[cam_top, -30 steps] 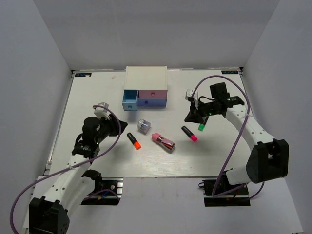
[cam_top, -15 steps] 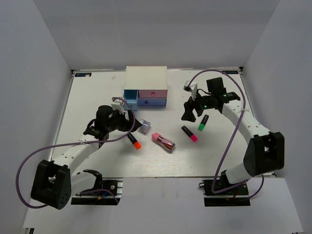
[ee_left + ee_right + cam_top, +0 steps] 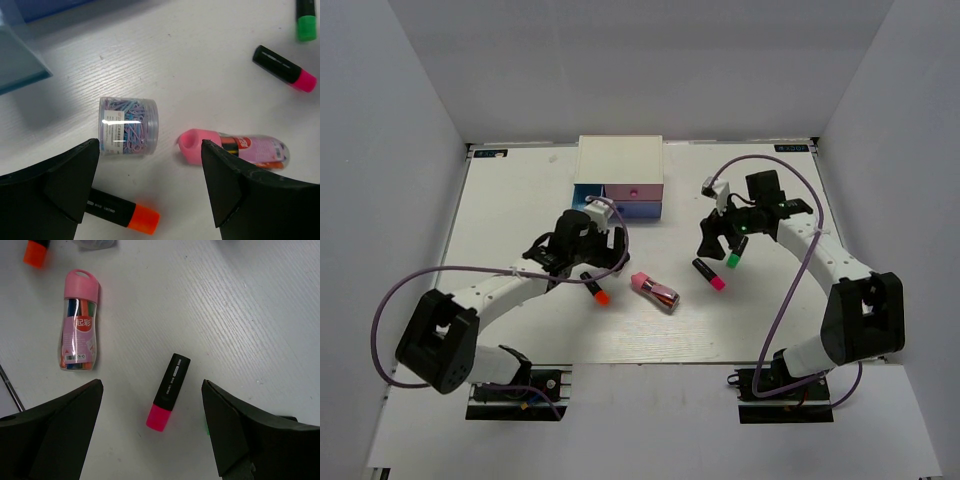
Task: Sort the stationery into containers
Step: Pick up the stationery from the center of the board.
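Note:
My left gripper [image 3: 150, 187] is open and hangs just above the table. The clear-purple round jar of clips [image 3: 128, 126] lies just ahead of its fingers, and the orange-ended marker [image 3: 120, 212] lies below them. The pink-capped tube [image 3: 232, 150] lies by the right finger. My right gripper [image 3: 152, 432] is open too, with the magenta-ended marker [image 3: 169, 391] on the table between its fingers. The green-ended marker [image 3: 733, 257] lies beside it. The white cabinet [image 3: 620, 160] stands at the back with its light blue drawer [image 3: 20, 60] pulled out, beside the pink drawer [image 3: 633, 190] and the darker blue drawer [image 3: 638, 210].
In the top view the left gripper [image 3: 603, 250] hides the jar and the open drawer's front. The right gripper [image 3: 718, 243] is right of the cabinet. The tube [image 3: 655, 290] lies mid-table between the two arms. Grey walls close in the table on three sides.
The left arm swung right and forward over the clip jar, opening its jaws. The right gripper opened.

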`<state>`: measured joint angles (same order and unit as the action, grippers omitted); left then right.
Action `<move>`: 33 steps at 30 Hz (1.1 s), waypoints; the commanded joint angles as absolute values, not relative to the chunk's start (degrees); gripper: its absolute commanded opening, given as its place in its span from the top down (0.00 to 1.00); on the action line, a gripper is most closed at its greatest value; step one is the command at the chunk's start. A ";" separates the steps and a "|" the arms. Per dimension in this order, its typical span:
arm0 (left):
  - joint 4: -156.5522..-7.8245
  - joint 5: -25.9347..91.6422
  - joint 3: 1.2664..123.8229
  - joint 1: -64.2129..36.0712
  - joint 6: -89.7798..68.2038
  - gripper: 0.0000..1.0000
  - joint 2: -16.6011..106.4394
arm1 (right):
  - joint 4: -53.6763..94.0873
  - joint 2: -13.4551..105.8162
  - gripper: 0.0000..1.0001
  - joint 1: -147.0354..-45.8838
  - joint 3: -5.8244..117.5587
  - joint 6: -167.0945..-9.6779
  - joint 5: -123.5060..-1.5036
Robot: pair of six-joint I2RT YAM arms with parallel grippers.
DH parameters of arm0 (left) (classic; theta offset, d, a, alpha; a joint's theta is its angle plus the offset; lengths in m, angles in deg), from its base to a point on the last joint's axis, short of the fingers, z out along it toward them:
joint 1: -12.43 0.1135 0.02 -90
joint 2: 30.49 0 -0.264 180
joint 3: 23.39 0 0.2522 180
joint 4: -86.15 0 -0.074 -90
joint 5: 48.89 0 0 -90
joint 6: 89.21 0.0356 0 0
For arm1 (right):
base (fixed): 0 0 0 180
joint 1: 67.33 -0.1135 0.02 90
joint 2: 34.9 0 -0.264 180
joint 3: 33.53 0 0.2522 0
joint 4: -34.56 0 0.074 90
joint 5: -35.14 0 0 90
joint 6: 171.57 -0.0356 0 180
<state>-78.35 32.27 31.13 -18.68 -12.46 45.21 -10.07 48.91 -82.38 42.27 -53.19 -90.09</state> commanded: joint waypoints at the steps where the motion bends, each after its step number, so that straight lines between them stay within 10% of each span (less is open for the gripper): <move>1: -76.13 42.51 34.93 -20.71 -10.73 0.07 47.46 | -8.29 46.66 0.14 -81.83 42.20 -54.32 -90.28; 18: -73.40 49.64 38.02 -25.63 -10.72 0.17 55.73 | -8.20 45.87 0.14 -80.87 41.67 -54.68 -91.07; 33: -75.07 46.40 40.73 -28.70 -11.86 0.87 48.27 | -8.73 44.47 0.10 -80.78 40.18 -53.89 -92.04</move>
